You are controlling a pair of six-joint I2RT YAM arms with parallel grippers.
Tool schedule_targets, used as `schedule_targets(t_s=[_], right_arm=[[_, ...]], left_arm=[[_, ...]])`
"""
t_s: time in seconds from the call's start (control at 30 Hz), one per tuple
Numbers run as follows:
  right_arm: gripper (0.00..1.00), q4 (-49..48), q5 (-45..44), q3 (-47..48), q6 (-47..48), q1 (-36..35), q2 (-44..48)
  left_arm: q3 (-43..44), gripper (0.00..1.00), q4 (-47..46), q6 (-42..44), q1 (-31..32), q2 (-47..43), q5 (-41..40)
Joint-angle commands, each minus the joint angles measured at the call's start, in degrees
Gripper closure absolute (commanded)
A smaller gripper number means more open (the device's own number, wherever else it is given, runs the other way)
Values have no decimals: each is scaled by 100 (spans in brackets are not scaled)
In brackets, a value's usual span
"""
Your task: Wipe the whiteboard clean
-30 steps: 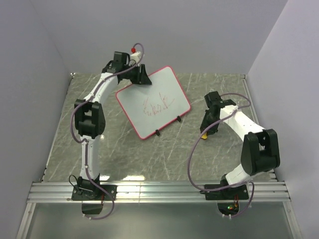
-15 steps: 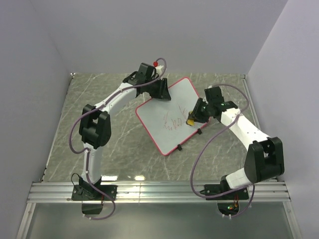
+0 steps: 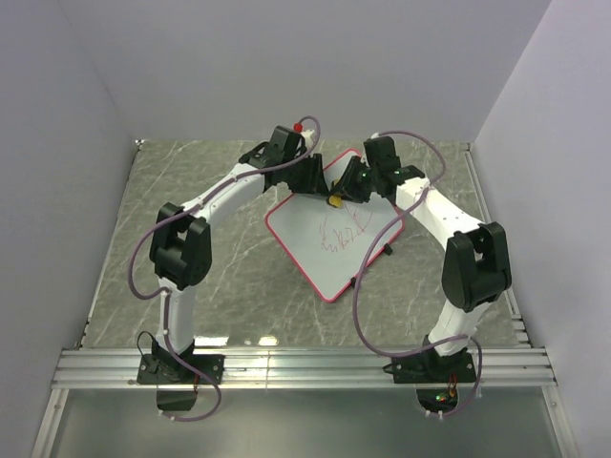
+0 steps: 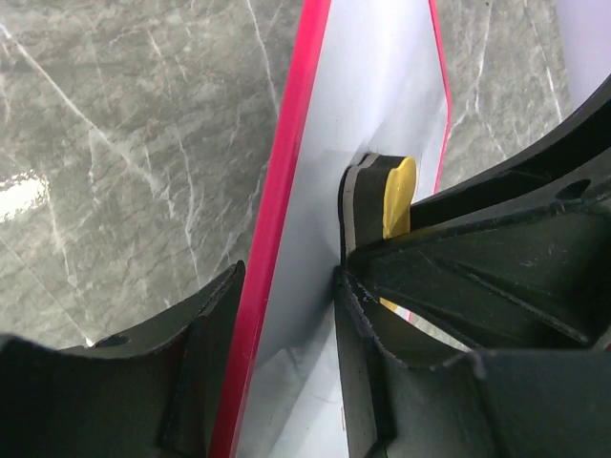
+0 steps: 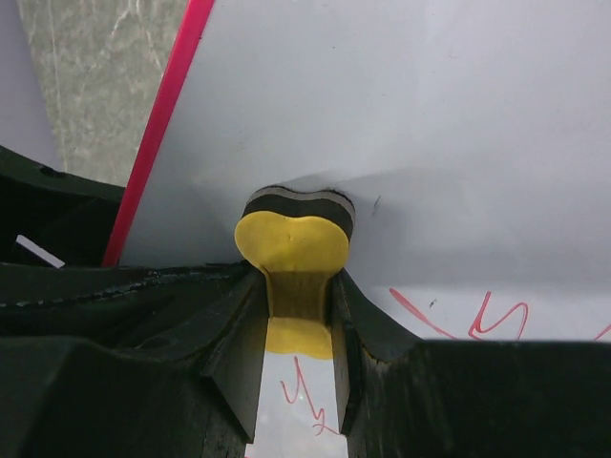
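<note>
The table top (image 3: 239, 286) is a grey stone-pattern surface with pale veins, extending on all sides of the left gripper (image 3: 318, 181) and the right gripper (image 3: 346, 189). The back wall (image 3: 305, 67), beyond both grippers, is plain and pale. The left wall (image 3: 48, 191) and right wall (image 3: 563, 143), outboard of each gripper, have the same finish. A ribbed metal rail (image 3: 305, 367) runs along the near edge. A bright glare patch (image 3: 253, 341) lies on the top just before the rail.

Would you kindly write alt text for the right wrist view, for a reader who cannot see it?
The right arm's fingers grip a yellow eraser, its dark felt end pressed against the whiteboard, beside red scribbles.
</note>
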State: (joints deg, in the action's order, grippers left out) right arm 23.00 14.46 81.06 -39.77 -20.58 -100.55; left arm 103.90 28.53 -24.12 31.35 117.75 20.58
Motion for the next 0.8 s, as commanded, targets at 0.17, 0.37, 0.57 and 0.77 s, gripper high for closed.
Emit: schedule_targets(t_s=[0.17, 0.37, 0.57, 0.77], right_arm=[[100, -577, -566, -1468, -101, 19, 422], [100, -876, -752, -2725, -40, 247, 827], [100, -859, -734, -3306, -110, 634, 678], [100, -719, -778, -3632, -268, 775, 791]], left_arm=[[-511, 100, 1172, 153, 433, -218, -361], [-414, 100, 1312, 223, 451, -288, -414], [-274, 100, 1462, 241, 521, -280, -423], [-150, 100, 1567, 250, 600, -270, -511]])
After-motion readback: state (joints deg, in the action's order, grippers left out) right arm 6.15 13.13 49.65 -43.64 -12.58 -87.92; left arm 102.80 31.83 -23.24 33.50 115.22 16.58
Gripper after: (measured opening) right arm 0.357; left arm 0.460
